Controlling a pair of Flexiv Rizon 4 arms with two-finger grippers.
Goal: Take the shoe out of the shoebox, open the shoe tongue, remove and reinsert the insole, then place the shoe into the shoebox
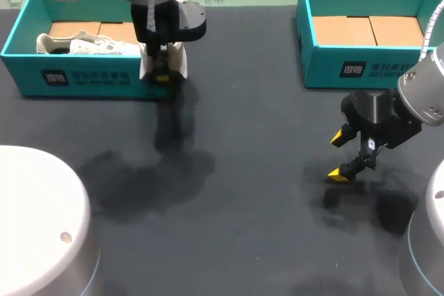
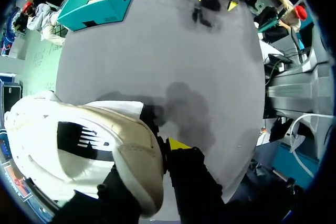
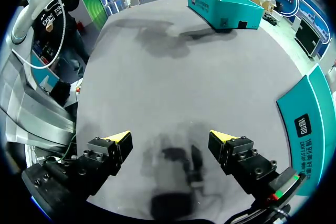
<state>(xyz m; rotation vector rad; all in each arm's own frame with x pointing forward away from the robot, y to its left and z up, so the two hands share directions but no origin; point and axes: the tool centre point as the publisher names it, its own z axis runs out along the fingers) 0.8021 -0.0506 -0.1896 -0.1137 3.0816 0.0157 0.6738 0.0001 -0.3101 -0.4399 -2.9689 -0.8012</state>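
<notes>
While the left tool point(image 1: 161, 74) is clenched on a white shoe point(image 2: 79, 140), pinching its rim between both fingers, the shoe hangs at the near right corner of the left shoebox point(image 1: 28, 74), at about ten o'clock on the dark surface point(image 1: 243, 192). Whether the shoe touches the surface I cannot tell. It bears a dark marking on its side, and most of it lies out to one side of the tool in the left wrist view. A second shoe point(image 1: 87, 46), also white, lies inside the left shoebox on the cardboard floor, at nine o'clock from the held one. The right shoebox point(image 1: 326, 71), teal like the first, stands at about two o'clock. The right tool point(image 3: 170, 139) hangs released over the surface at about four o'clock, just in front of the right shoebox. Its yellow-tipped fingers are spread wide with only the surface showing between them, well apart from the left tool.
</notes>
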